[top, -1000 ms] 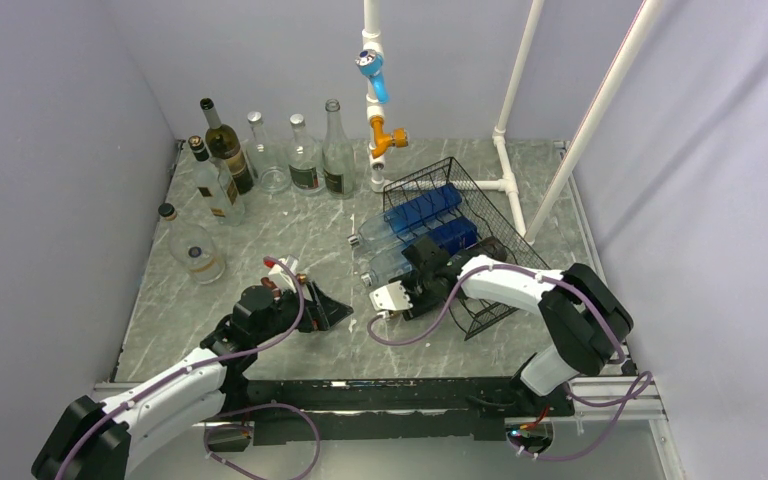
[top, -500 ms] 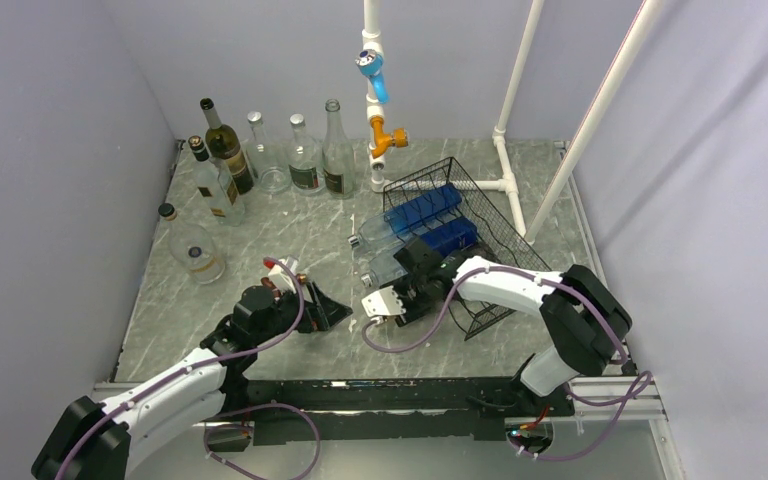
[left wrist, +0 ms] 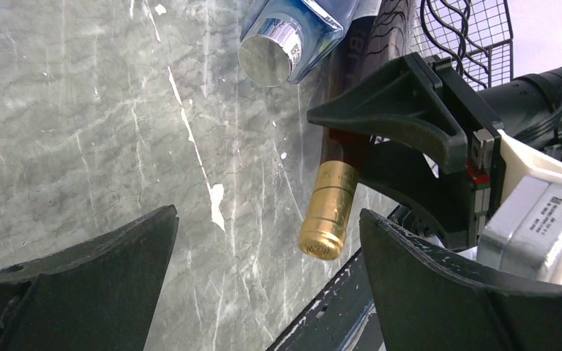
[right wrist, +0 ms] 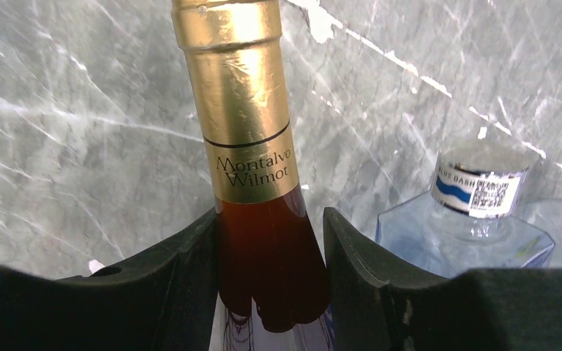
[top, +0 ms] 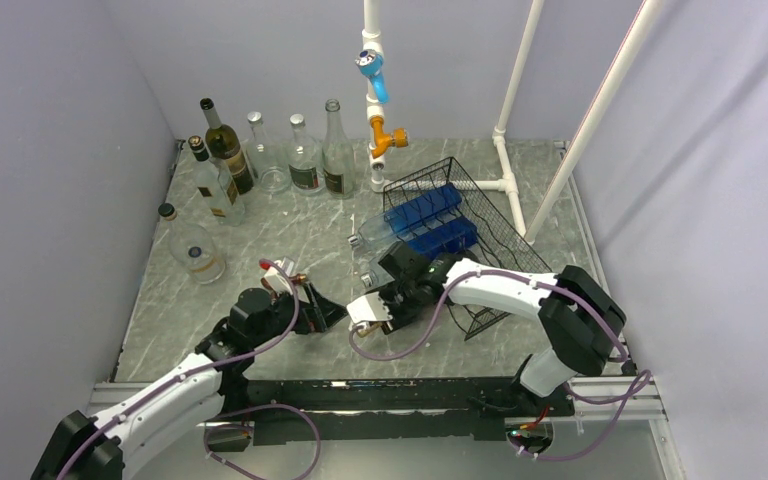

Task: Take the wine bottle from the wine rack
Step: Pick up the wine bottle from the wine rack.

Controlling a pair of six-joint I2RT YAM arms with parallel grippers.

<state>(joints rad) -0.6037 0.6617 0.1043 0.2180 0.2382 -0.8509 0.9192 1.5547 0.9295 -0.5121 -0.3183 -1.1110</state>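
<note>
The wine bottle lies on its side with its gold-foiled neck sticking out of the rack's open front. Its dark body runs back toward the lowest tier, and how much is inside cannot be told. The right claw is pinching it just behind the foil, where the neck widens. Beside it in the rack lies a blue bottle, its silver cap also pointing out of the front. The left claw is spread wide, low over the counter in front of the rack, with the foil cap just ahead of its gap. The risks come from the hold: smooth glass gripped far from the heavy end could twist or slide out, the base could snag the wire and drag the rack, and the body could jostle the blue bottle loose. A careless pull could also drive the cap into the left claw. The counter is grey veined marble. Upright bottles stand to the rack's rear left, a white pipe frame rises behind it, and plain pale walls close in the sides.
</note>
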